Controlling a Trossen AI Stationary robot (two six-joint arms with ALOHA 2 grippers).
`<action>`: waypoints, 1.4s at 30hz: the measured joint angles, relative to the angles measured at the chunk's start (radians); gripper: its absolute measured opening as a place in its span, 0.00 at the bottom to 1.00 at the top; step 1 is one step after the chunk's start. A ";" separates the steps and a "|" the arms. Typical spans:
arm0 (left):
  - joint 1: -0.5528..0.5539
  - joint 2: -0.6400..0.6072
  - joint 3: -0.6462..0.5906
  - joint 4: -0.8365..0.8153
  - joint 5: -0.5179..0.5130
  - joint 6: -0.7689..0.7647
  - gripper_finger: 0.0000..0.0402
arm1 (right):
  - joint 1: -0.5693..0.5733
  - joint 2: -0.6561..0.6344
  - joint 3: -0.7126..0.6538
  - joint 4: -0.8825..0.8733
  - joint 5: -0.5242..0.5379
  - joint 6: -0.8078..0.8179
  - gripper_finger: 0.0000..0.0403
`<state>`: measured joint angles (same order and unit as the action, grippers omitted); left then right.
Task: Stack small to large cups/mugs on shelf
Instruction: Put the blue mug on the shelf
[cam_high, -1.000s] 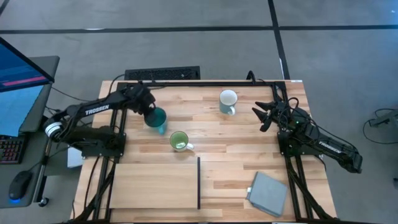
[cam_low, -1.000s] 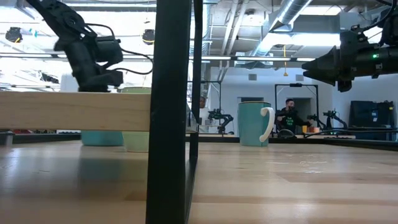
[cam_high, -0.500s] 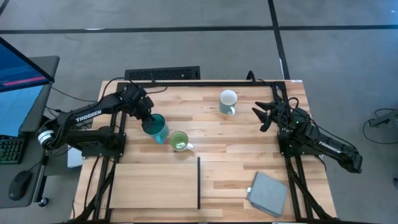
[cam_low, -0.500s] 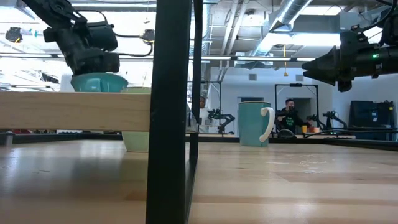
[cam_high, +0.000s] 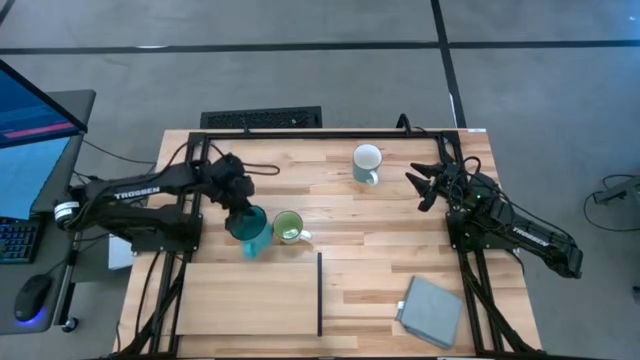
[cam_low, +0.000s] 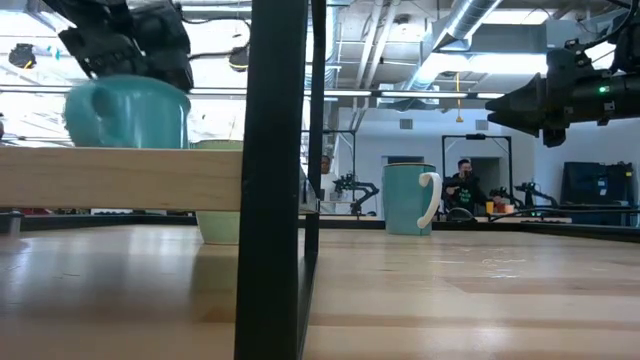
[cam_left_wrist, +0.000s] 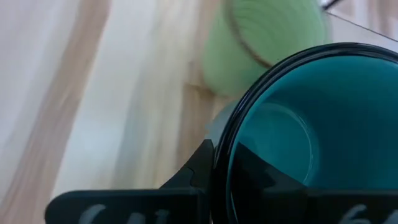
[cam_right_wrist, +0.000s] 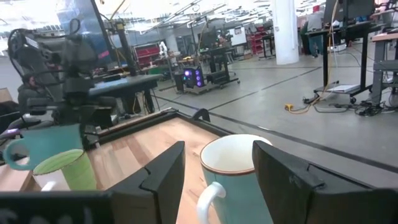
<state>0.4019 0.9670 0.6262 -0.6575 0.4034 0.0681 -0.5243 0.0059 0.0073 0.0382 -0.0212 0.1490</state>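
Note:
My left gripper (cam_high: 238, 207) is shut on the teal mug (cam_high: 247, 225), held in the air just left of the light green mug (cam_high: 288, 227), which stands on its base on the table. In the low view the teal mug (cam_low: 125, 112) hangs above the level of the shelf. The white mug (cam_high: 367, 160) stands upright at the far middle. The pale shelf panel (cam_high: 250, 295) lies at the near left, with its black strip (cam_high: 320, 293) along its right edge. My right gripper (cam_high: 425, 185) is open and empty in the air, right of the white mug (cam_right_wrist: 233, 174). My left gripper holds the teal mug by its rim (cam_left_wrist: 224, 155), one finger (cam_left_wrist: 202, 165) outside the wall and the other inside the cup. The fingers come from above, pointing down. The mug hangs about upright, lifted clear of the table, with its handle (cam_low: 80, 105) out to one side.
A grey-blue square pad (cam_high: 432, 310) lies at the near right. A black frame rail (cam_high: 330, 132) runs along the far edge. Bare tabletop lies between the green mug and the right arm. A person (cam_low: 462, 185) sits far behind the table.
My left gripper has lifted the teal mug off the table and carried it up and toward the near edge. The mug now hangs beside the green mug, clear of the table. The right arm has kept still.

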 joint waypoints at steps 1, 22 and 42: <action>-0.020 -0.011 0.000 0.001 0.003 0.000 0.04 | 0.000 0.000 0.000 0.000 0.000 0.000 0.52; -0.504 -0.092 0.006 -0.130 -0.097 -0.481 0.04 | -0.001 0.000 0.000 0.032 0.140 0.002 0.52; -0.903 0.018 0.142 -0.376 -0.384 -0.852 0.04 | 0.000 0.000 0.000 0.026 0.154 0.000 0.52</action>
<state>-0.5008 0.9854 0.7685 -1.0338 0.0199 -0.7843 -0.5243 0.0059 0.0074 0.0639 0.1327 0.1493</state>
